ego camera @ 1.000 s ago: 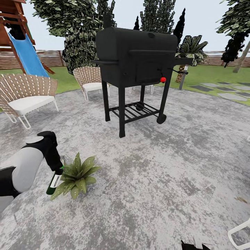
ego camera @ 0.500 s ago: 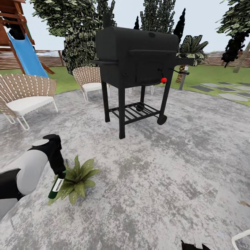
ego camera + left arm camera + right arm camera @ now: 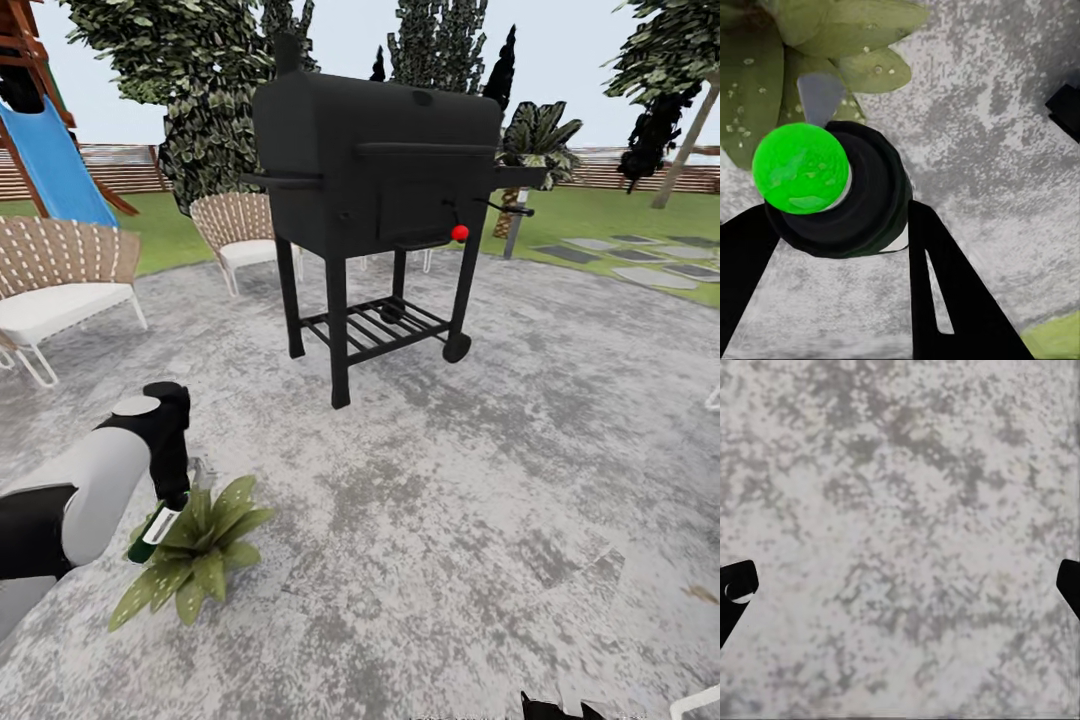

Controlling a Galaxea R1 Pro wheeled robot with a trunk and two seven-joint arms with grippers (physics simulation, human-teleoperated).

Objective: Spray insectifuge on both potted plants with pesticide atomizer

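My left gripper (image 3: 172, 497) is shut on the pesticide atomizer (image 3: 153, 531), a slim dark bottle with a white label, held tilted over the near-left leaves of a potted plant (image 3: 195, 560) on the grey stone patio. In the left wrist view the bottle's bright green top (image 3: 802, 169) and dark body sit between the two black fingers (image 3: 945, 285), with droplet-speckled leaves (image 3: 765, 75) just beyond. My right gripper (image 3: 900, 585) is open above bare patio stone, nothing between its fingertips.
A black barbecue grill (image 3: 380, 180) on legs stands mid-patio ahead. Wicker chairs with white cushions (image 3: 60, 290) (image 3: 240, 235) sit at the left, a blue slide (image 3: 50, 160) behind them. Lawn, trees, stepping stones (image 3: 640, 265) and a wooden fence lie beyond.
The head view has shifted, sliding the grill and chairs leftward in the picture. My left gripper, still holding the atomizer, now sits further over the plant's leaves than before.
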